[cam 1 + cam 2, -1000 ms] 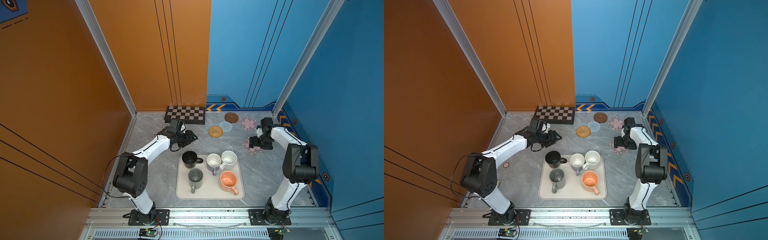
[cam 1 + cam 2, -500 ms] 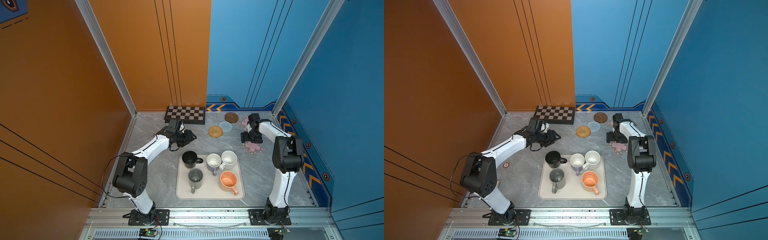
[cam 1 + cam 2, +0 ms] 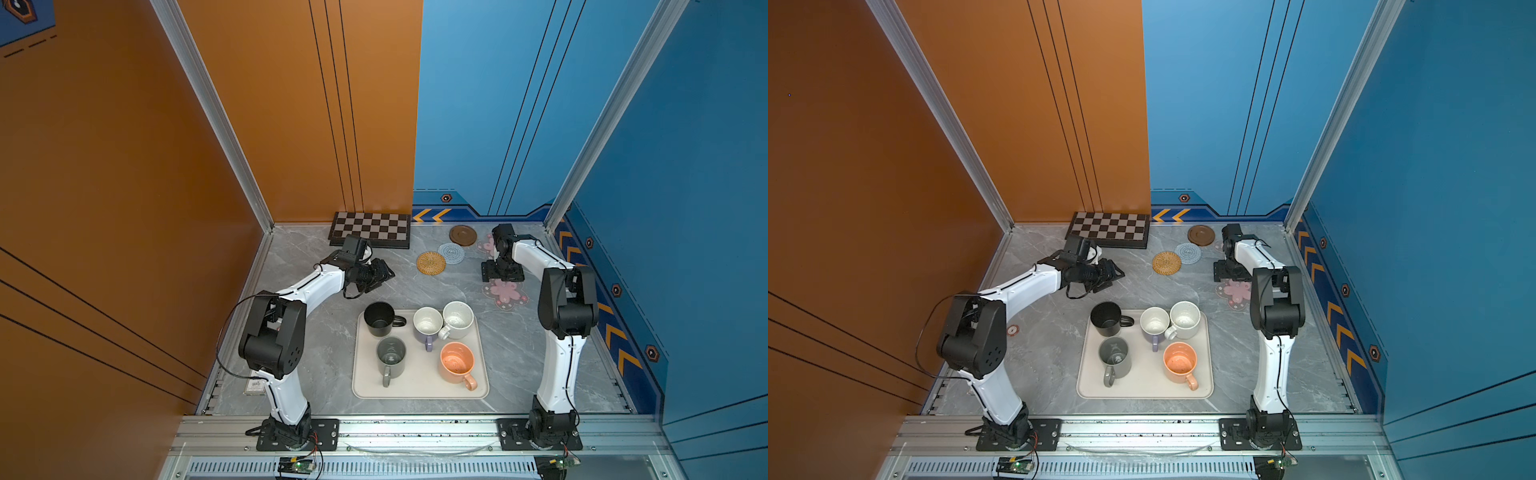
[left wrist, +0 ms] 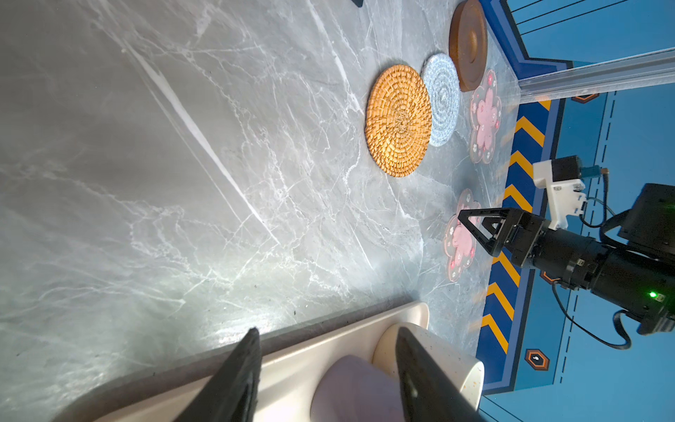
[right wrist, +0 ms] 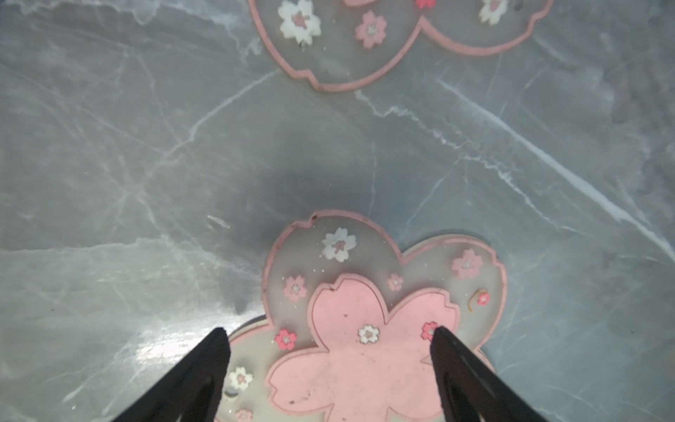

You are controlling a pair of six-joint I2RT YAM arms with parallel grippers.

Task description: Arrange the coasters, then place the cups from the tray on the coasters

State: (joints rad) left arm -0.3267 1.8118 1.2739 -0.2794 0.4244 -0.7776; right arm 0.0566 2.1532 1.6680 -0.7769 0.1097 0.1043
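In both top views the cream tray point(image 3: 419, 392) holds the cups: black point(image 3: 379, 318), grey point(image 3: 390, 356), lavender point(image 3: 427, 324), speckled cream point(image 3: 458, 319) and peach point(image 3: 456, 362). At the back lie the coasters: a wooden disc point(image 3: 462, 235), a blue crochet one point(image 3: 451, 252) and a rattan one point(image 3: 431, 262). One pink flower coaster point(image 3: 485, 245) is half hidden by the right arm. My right gripper point(image 3: 502, 272) hangs open over the edge of the nearer flower coaster point(image 5: 365, 329). My left gripper point(image 3: 384, 276) is open and empty, behind the tray's far left corner.
A black-and-grey chequered board point(image 3: 370, 228) lies against the back wall behind the left gripper. The orange wall bounds the table on the left, and blue walls on the right and part of the back. The arm bases stand on a rail at the front edge.
The right arm has swung inward; its gripper moved a little back and left, and the nearer flower coaster now shows in front of it. The left arm has barely moved.
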